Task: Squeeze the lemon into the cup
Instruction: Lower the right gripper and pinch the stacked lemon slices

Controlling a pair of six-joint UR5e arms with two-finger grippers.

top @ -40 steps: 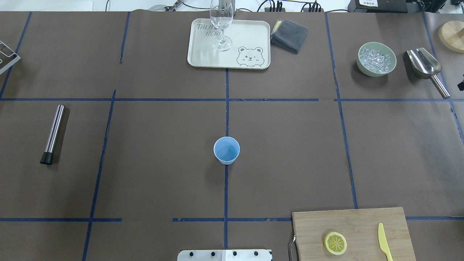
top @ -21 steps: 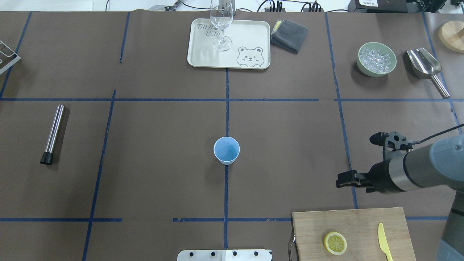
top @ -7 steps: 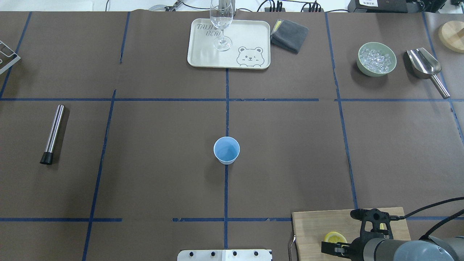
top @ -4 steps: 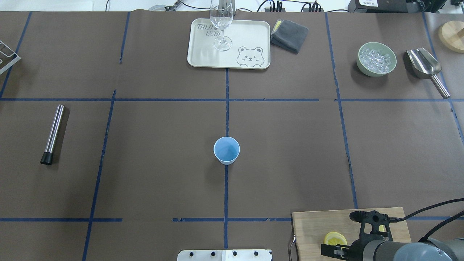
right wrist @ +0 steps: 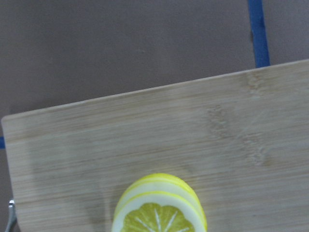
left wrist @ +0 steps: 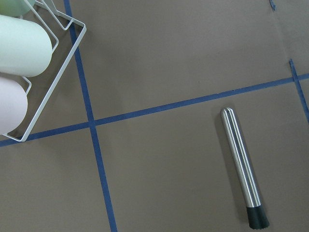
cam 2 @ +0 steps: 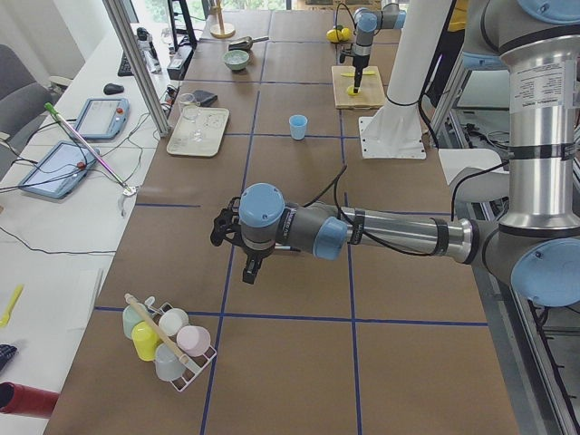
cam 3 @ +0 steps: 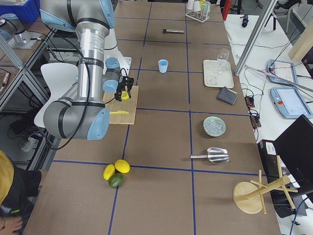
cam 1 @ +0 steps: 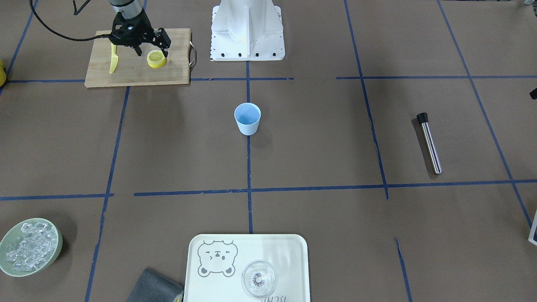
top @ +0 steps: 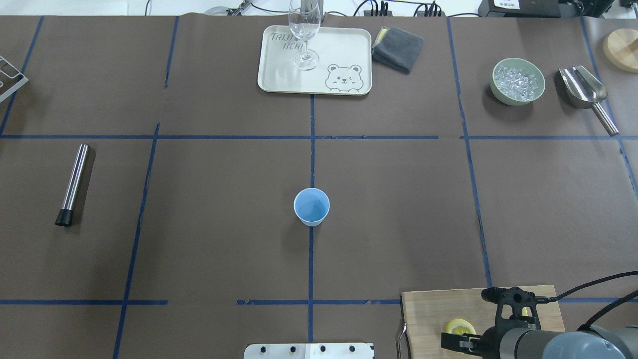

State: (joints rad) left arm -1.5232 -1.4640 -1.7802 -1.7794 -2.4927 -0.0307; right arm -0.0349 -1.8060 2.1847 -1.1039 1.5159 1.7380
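**Right claw settles over the lemon on the board**

Seconds ago the right arm was out over open table. It has since swung back to the near right corner, and over the last half-second it barely shifts, so I judge it is lining up the pick.

Front-facing view: the right gripper is spread, with one finger on each side of the lemon and neither pinching it. The lemon lies on the cutting board near the yellow knife, within this arm's easy reach. The cup stands upright mid-table, well apart, its mouth up to catch juice.

Overhead view: the wrist hides part of the lemon, and the cup sits on the centre line.

Left side view: the left gripper hangs over bare table, far from the work. It is spread.

Right wrist view: the lemon sits at the bottom edge, directly below, and no fingers show.

Left wrist view: only a steel rod and a wire rack of cups show.
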